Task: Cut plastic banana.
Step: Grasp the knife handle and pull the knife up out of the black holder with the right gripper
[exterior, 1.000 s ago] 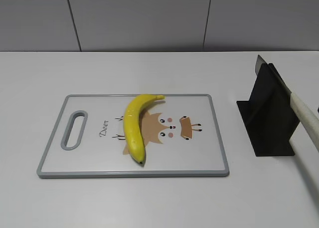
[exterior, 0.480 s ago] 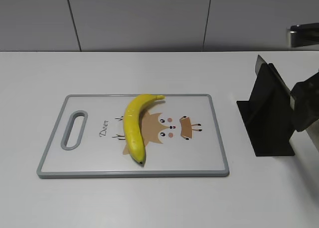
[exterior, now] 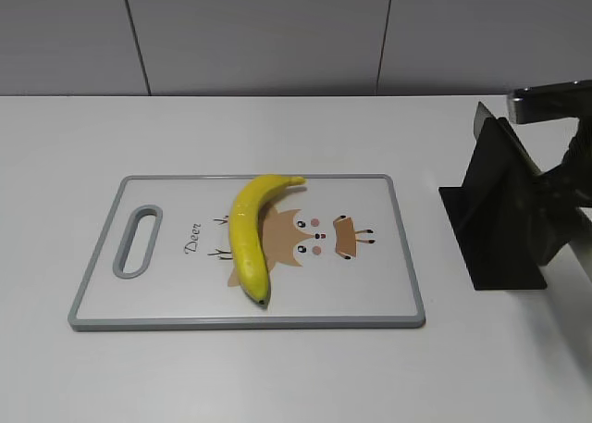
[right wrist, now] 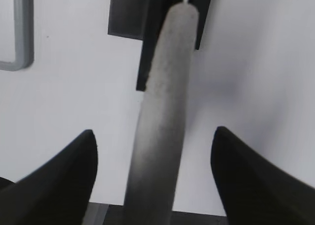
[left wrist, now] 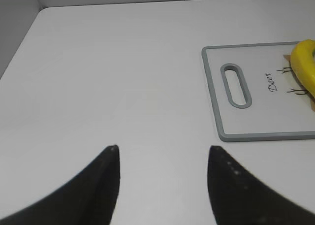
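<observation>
The plastic banana (exterior: 248, 233) lies curved on the grey-rimmed cutting board (exterior: 139, 293), dark tip toward the front. Its edge also shows in the left wrist view (left wrist: 305, 67). A knife with a pale handle (right wrist: 165, 102) rests in a black holder (exterior: 499, 219) to the right of the board. My right gripper (right wrist: 152, 134) is open with one finger on each side of the handle, not touching it. In the exterior view it (exterior: 560, 196) hangs over the holder's right side. My left gripper (left wrist: 162, 148) is open and empty over bare table, left of the board (left wrist: 221, 112).
The knife's blade tip (exterior: 481, 118) sticks up behind the holder. A white tiled wall (exterior: 277, 34) closes the back of the table. The board has a handle slot (exterior: 137, 241) at its left end.
My right arm has come in from the right edge and moved left over the knife handle, now covering much of it in the exterior view. Banana, board and holder have not moved.
</observation>
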Robot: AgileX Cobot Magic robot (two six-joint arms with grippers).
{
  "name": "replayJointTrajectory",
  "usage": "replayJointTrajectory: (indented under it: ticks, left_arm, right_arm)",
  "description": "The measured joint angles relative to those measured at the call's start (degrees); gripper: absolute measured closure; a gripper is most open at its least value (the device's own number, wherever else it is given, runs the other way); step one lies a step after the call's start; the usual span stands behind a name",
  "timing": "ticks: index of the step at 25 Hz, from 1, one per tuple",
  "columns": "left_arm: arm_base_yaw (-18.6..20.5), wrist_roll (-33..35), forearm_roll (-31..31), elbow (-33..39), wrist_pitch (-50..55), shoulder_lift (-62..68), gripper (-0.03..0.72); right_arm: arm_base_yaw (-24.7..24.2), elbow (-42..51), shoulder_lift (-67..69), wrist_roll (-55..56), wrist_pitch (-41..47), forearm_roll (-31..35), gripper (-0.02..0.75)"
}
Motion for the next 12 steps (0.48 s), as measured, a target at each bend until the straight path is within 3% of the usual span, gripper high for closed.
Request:
replayJointTrajectory:
  ticks: [6,8,12]
  left_arm:
    - [0.0,0.11,0.0,0.0,0.0,0.0,0.136]
    - [0.0,0.03,0.0,0.0,0.0,0.0,0.136]
    - [0.0,0.01,0.0,0.0,0.0,0.0,0.136]
  right_arm:
    - [0.0,0.96,0.59,1.79,-1.07,-0.18,0.22]
    - [0.0,0.96,0.59,1.9,-1.07,-0.29,0.303]
    - [0.0,1.02,0.59,2.5,-1.07,-0.08,0.563]
